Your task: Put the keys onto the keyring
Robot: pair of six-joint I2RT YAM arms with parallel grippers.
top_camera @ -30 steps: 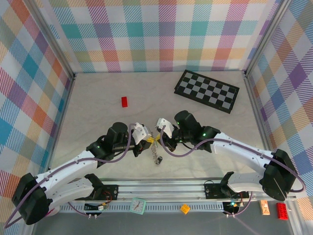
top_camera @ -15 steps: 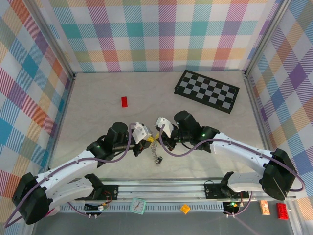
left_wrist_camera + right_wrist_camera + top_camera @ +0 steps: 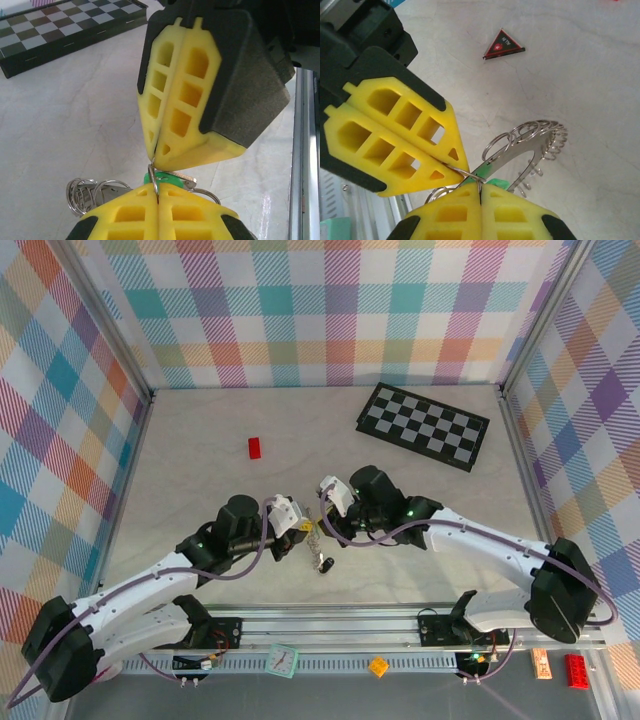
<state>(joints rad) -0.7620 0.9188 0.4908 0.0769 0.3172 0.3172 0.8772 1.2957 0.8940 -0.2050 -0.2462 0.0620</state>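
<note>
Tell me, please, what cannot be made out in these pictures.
Green key: left wrist view, mostly hidden behind the left end effector.
Keyring: top view, too small to tell if any key is threaded.
Chequered board: left wrist view, cut off by the top and left edges.

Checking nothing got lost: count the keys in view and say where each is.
2. Green key at the ring that the left gripper and right gripper both pinch shut. A dark piece, likely the black key, hanging at the keyring's end nearer the bases. Others may be hidden.
</note>
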